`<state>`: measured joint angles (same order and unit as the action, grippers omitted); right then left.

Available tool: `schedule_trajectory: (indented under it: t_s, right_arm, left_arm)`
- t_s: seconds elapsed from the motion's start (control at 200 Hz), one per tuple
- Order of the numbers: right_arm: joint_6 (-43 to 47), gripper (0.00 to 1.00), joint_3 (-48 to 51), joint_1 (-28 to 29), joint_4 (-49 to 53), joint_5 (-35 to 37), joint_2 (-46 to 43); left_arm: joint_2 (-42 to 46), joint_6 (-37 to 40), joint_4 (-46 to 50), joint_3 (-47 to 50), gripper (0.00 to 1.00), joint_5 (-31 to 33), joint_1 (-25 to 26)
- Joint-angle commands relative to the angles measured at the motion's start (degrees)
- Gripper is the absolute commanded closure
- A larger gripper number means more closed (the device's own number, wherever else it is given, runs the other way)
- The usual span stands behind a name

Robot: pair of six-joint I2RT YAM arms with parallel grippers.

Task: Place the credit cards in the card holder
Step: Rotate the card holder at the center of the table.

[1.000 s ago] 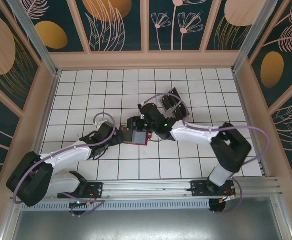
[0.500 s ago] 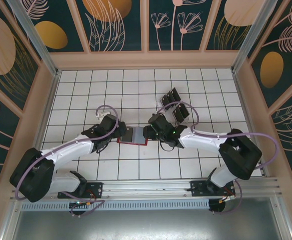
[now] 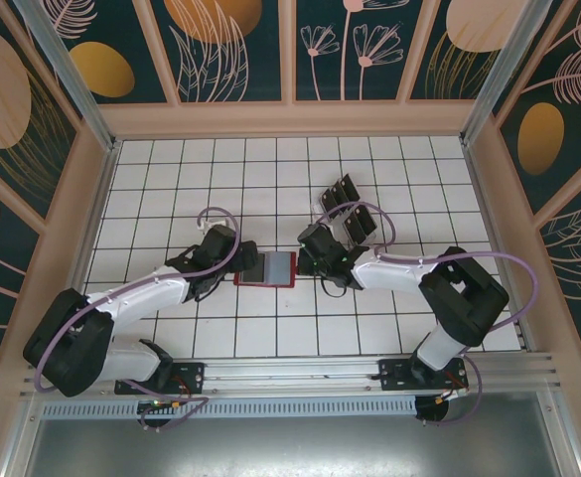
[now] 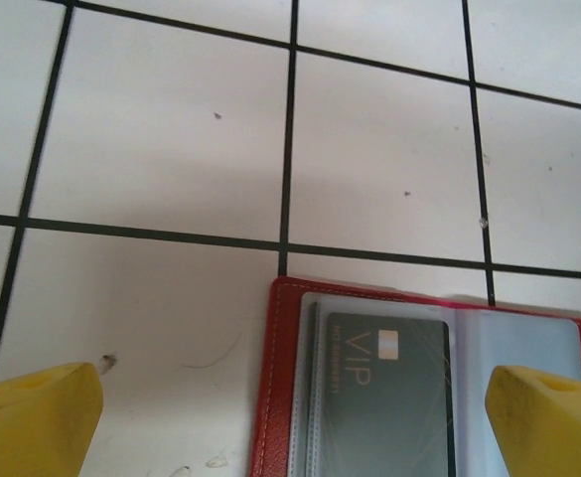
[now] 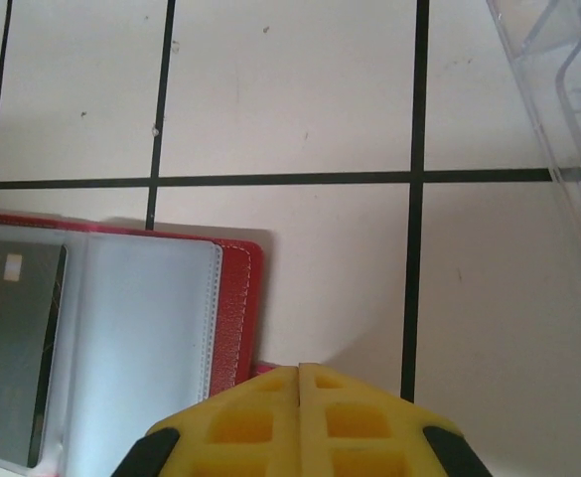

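Card holder (image 3: 267, 269): open flat
Credit card (image 4: 384, 397): in its sleeve
Left gripper (image 4: 292, 422): fingers spread wide
Right gripper (image 5: 300, 383): fingers pressed together

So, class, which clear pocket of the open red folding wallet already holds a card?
The pocket nearer the left arm: a dark rectangular VIP card shows through it; the other pocket looks empty.

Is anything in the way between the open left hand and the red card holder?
No, nothing visible. The card holder lies open on the tiles, in plain sight between the left hand's spread fingers.
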<state>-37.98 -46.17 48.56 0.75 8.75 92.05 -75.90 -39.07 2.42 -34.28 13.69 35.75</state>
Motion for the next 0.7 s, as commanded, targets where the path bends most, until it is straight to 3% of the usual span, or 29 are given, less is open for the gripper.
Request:
schedule_trajectory:
  t_s: [0.0,0.696]
  right_arm:
    - [1.19,1.00,0.69,-0.87,-2.92,-0.48,0.45]
    - [-0.92,1.00,4.20,-1.19,-7.32,-4.71,0.58]
  left_arm:
    - [-1.53,1.44,-4.17,1.75,0.01,-2.74,-0.10]
    - [-7.74,0.56,-14.42,4.99,0.01,-9.73,-0.07]
